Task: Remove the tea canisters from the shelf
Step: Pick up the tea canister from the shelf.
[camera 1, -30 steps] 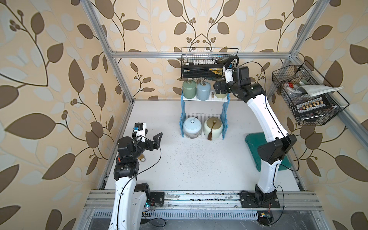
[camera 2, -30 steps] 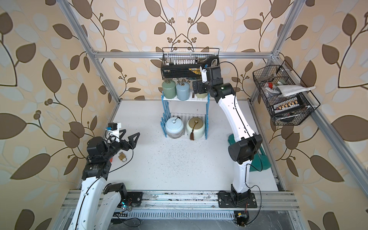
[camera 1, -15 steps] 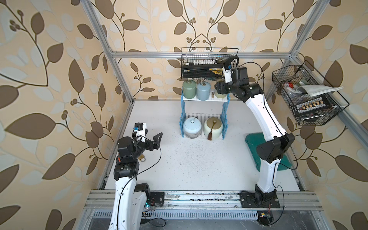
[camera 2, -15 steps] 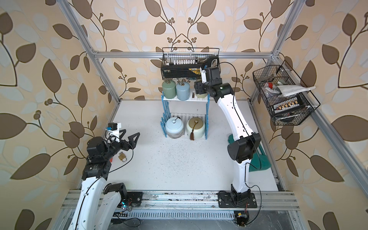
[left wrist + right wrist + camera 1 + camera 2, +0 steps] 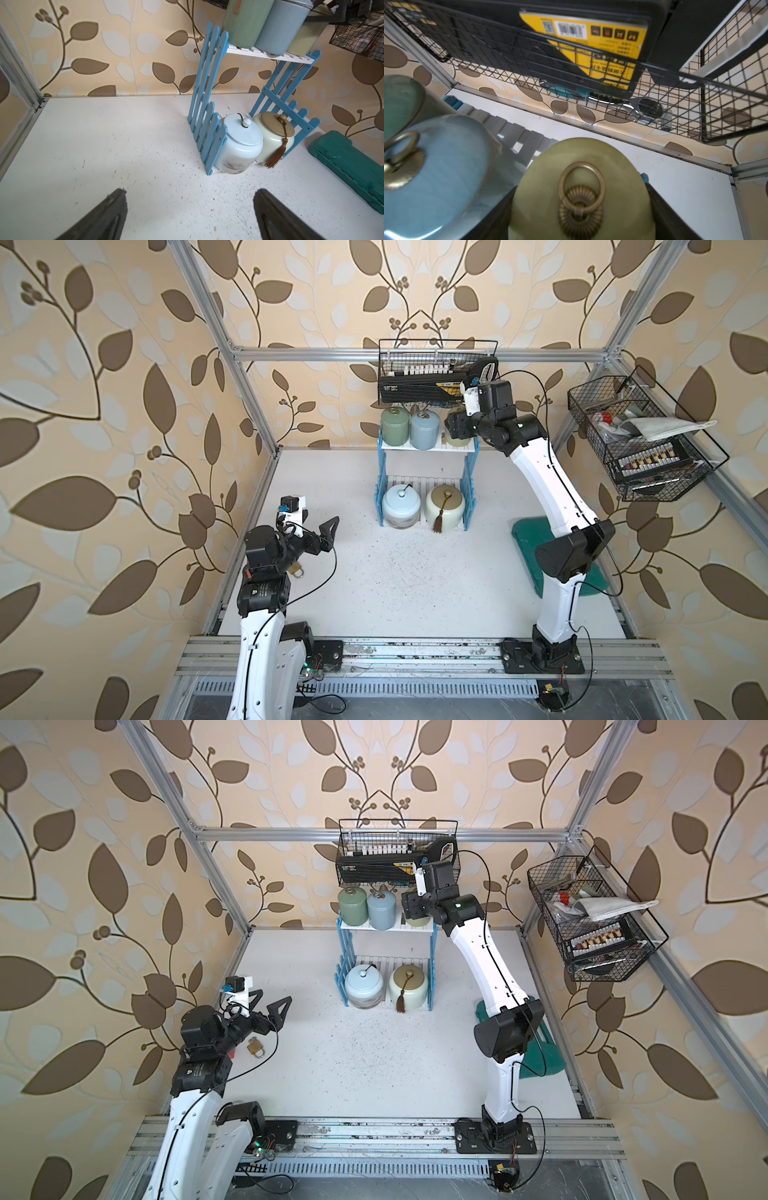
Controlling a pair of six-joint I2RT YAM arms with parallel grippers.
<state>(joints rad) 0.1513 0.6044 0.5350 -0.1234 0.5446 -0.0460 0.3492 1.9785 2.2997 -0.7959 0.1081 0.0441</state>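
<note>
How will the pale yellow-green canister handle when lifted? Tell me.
The pale yellow-green canister looks glazed and smooth, so it may slip between the fingers of the right gripper flanking it. Its ring-topped lid looks merely seated and might come off if tilted. Probably ceramic: heavy for its size, breakable.

Light-blue pickets, white slats on small wooden shelf [image 5: 380, 493]; pale yellow-green glazed cylindrical canister [image 5: 542, 187]; brown leaves, beige ground on papered wall [image 5: 124, 406].

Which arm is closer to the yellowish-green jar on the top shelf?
Right. The right gripper clasps the pale yellow-green canister on the shelf's top tier; the left gripper hangs open over the table, well away.
</note>
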